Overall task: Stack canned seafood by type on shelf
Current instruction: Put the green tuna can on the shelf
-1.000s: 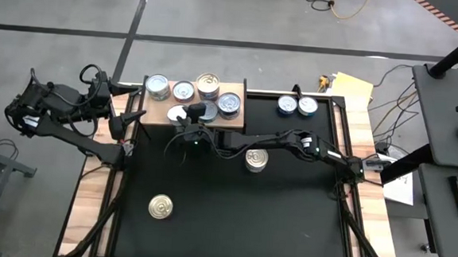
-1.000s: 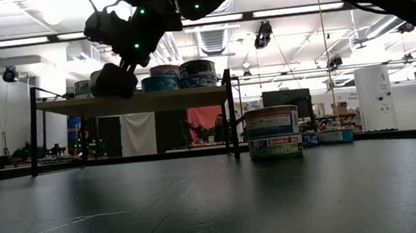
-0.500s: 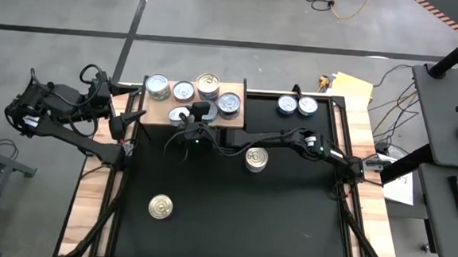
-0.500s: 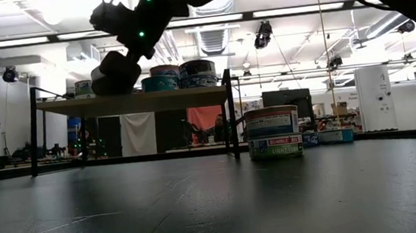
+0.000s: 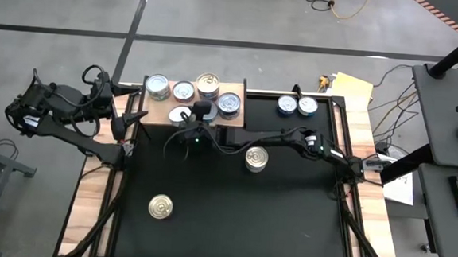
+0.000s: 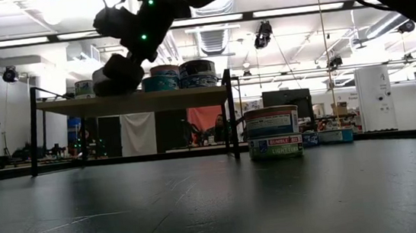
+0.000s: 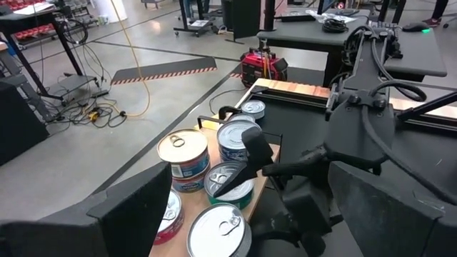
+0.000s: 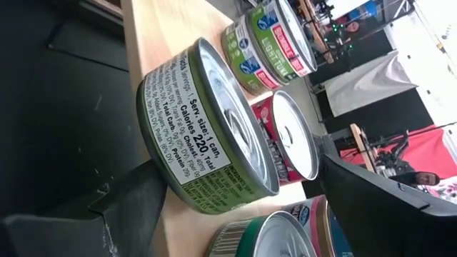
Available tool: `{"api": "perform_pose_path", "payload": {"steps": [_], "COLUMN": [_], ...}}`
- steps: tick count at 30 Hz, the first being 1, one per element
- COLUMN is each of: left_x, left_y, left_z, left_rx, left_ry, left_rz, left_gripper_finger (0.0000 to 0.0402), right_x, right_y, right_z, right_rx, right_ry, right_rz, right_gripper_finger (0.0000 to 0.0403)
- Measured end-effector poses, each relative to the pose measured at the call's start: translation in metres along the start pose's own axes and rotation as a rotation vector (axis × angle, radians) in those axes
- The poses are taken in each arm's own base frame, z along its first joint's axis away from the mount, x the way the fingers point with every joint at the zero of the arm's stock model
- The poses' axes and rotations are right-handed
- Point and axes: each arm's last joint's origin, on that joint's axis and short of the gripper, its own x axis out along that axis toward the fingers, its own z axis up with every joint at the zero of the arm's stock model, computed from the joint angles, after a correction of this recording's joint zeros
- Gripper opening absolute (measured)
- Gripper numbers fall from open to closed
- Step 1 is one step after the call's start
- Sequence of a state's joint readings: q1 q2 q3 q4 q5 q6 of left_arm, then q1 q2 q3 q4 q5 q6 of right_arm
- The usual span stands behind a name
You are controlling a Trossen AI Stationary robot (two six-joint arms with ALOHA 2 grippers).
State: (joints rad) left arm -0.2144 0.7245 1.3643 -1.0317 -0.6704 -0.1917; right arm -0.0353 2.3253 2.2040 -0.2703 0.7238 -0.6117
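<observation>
With jaws open, right gripper (image 5: 188, 116) straddles green-labelled can (image 8: 207, 143), shelf (image 5: 233, 118).

several cans (image 5: 193, 95) sit on the shelf (image 5: 234, 118) at the table's (image 5: 231, 224) far left, two cans (image 5: 296, 106) lie right of it, and a stack of two and a single can rest separately on the table nearer.
</observation>
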Motion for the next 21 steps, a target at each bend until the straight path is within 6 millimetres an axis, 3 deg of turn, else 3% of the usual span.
{"api": "perform_pose_path", "payload": {"steps": [21], "left_x": [0.013], "left_y": [-0.011], "left_z": [0.002], "left_rx": [0.002], "left_ry": [0.042], "left_rz": [0.008], "left_gripper_finger": [0.0361], "right_x": [0.001], "right_y": [-0.006], "right_z": [-0.003], "right_rx": [0.016], "right_ry": [0.024], "right_rz": [0.007], "right_gripper_finger": [0.035]}}
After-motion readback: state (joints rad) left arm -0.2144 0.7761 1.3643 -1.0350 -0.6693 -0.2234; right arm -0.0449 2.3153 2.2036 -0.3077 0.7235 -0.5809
